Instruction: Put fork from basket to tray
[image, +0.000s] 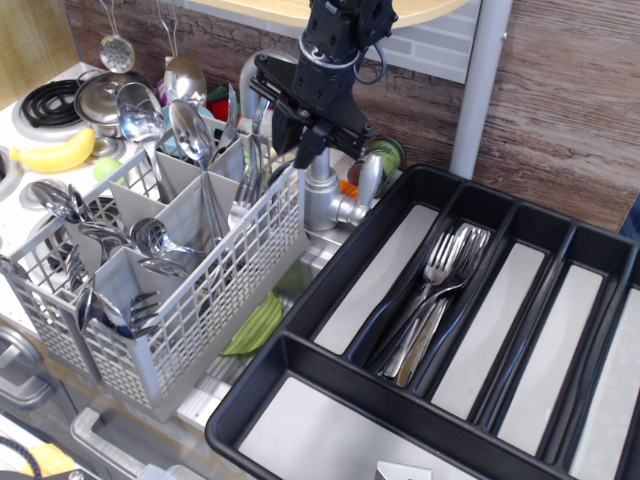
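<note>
The light grey lattice basket (215, 300) stands at the left, full of cutlery. Several forks (256, 165) stand upright in its back right compartment, with spoons (190, 130) in the compartments beside it. My gripper (296, 140) hangs just above and to the right of those forks, at the basket's back right corner. Its two dark fingers are a small gap apart and hold nothing that I can see. The black tray (300, 350) lies at the right, with several forks (440, 290) lying in one long compartment.
A silver tap (325, 200) stands right behind the basket, under the gripper. A green object (255, 325) lies between basket and tray. A banana (55, 155), a stove burner (50, 100) and a pot sit at far left. A grey post (480, 85) rises behind the tray.
</note>
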